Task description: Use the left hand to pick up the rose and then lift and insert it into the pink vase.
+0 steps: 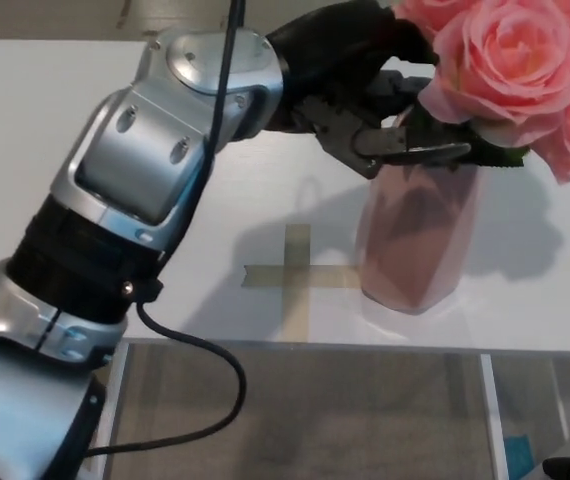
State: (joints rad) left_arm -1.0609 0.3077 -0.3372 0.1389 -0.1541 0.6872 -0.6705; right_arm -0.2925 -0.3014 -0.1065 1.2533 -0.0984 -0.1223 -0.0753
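Head view: the left hand (365, 95) hovers over the mouth of the pink vase (415, 245), fingers (420, 152) clenched around the rose (500, 65) just beneath its blooms, whose stem looks already inside the vase. The likeliest trouble is the hand snagging leaves on release or nudging the rim, toppling the vase on the table (55, 110). The forearm reaches in from the lower left, wrist bent downward. The right hand is out of view.

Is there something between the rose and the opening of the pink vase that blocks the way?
Nothing visible does. The roses sit directly above the pink vase, their leaves at its mouth. Only the left hand is there, at the vase's top beside the stems.
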